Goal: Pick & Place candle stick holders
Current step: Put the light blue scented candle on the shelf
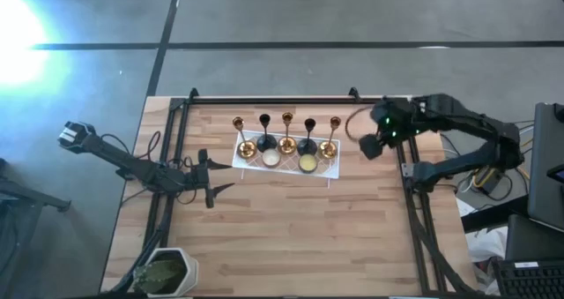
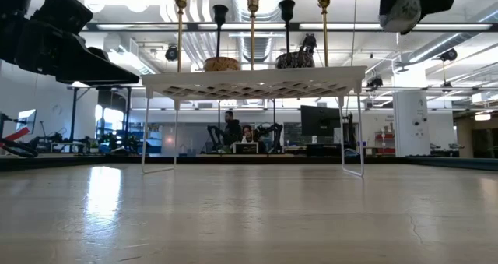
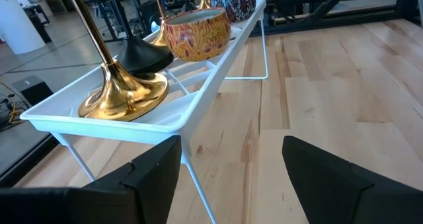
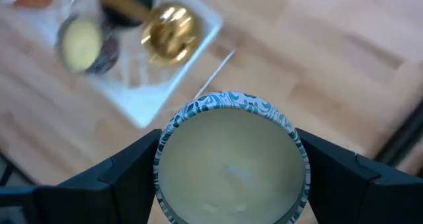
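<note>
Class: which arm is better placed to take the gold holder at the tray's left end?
Left: the left gripper, open, faces that holder; the right gripper is shut on a candle.

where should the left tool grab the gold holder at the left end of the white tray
Probably the slim upright stem of the shiny gold candle stick holder, above its flared round base, coming in level from the left end of the white lattice tray, the side the open left tool is on. A black holder stands close behind, so little room there.
</note>
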Robot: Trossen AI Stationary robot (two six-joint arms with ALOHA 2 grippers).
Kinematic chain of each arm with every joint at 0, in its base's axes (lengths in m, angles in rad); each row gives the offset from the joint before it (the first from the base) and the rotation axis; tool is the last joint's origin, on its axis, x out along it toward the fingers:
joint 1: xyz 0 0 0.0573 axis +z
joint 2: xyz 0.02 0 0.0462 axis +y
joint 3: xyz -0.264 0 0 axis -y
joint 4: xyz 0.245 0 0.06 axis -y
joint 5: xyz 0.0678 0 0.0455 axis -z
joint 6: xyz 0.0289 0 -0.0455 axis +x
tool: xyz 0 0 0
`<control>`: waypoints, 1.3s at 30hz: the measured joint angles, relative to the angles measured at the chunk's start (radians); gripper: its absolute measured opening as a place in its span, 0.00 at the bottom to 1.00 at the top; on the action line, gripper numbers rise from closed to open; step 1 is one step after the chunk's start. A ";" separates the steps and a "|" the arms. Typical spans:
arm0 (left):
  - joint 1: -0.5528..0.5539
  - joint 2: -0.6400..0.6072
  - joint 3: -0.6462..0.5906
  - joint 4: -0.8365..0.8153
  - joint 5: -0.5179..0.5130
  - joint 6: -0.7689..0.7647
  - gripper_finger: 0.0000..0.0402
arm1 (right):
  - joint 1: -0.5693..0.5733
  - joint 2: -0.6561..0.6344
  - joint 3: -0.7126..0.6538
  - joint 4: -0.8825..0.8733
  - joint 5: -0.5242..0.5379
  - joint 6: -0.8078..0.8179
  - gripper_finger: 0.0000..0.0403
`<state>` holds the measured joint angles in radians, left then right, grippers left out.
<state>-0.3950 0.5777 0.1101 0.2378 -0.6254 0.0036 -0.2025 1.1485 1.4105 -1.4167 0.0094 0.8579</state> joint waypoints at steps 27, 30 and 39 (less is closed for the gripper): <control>0.000 0.000 0.000 0.000 0.000 0.000 0.67 | 0.388 0.630 0.423 0.431 0.085 0.166 0.73; 0.000 0.000 0.000 0.000 0.000 0.000 0.67 | 0.385 0.731 0.551 0.421 0.101 0.168 0.73; 0.000 0.000 0.000 0.000 0.000 0.000 0.67 | 0.378 0.976 0.890 0.192 0.187 0.360 0.73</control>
<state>-0.3949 0.5781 0.1101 0.2375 -0.6254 0.0036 0.1757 2.1244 2.3008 -1.2243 0.1968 1.2176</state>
